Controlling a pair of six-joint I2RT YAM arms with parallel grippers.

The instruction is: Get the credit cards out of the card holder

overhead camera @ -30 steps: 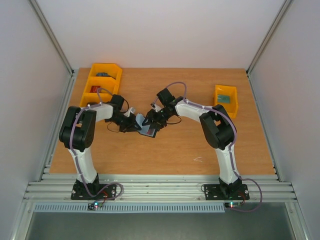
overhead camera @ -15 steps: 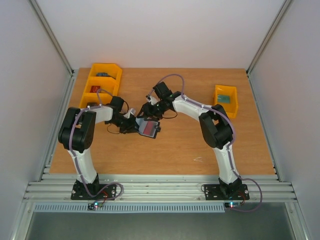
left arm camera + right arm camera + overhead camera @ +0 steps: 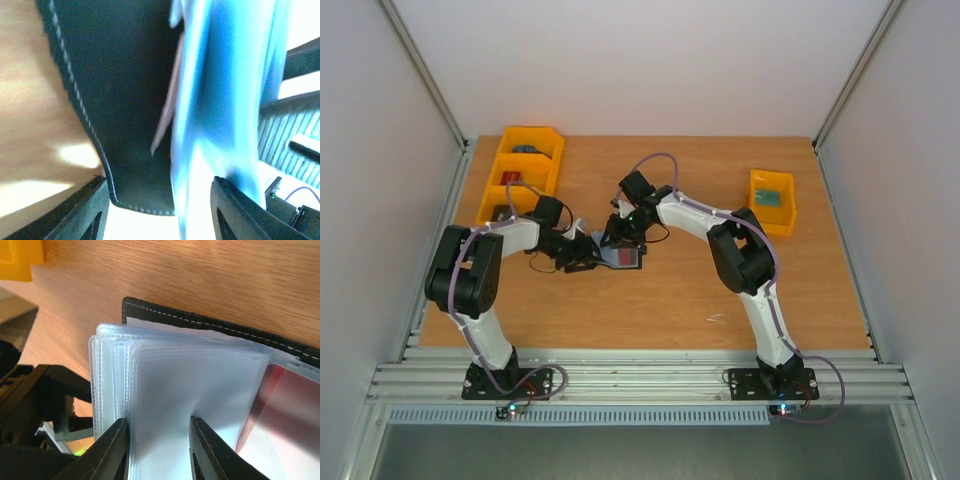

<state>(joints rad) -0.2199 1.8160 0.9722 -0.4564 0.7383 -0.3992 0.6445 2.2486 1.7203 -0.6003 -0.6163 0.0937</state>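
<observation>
The card holder (image 3: pixel 620 255) lies open mid-table between both arms, with a red credit card (image 3: pixel 624 258) showing inside. In the left wrist view its black stitched cover (image 3: pixel 120 100) and blue-lit sleeves (image 3: pixel 225 90) hang between the fingers of my left gripper (image 3: pixel 160 215), which stand wide apart and open. My left gripper (image 3: pixel 588 250) is at the holder's left edge. My right gripper (image 3: pixel 159 450) is closing on the stack of clear sleeves (image 3: pixel 190 385), which bulges between its fingers. The red card (image 3: pixel 285 400) shows through a sleeve to the right, and the black cover (image 3: pixel 200 320) lies beneath.
Two joined yellow bins (image 3: pixel 525 170) stand at the back left and a small yellow bin (image 3: pixel 772 200) at the back right. A yellow bin corner (image 3: pixel 20 260) shows in the right wrist view. Bare wooden table (image 3: pixel 670 310) lies in front of the holder.
My left gripper has opened and let go of the holder. My right gripper has stayed over the holder and closed further on the sleeves. The holder has shifted slightly.
</observation>
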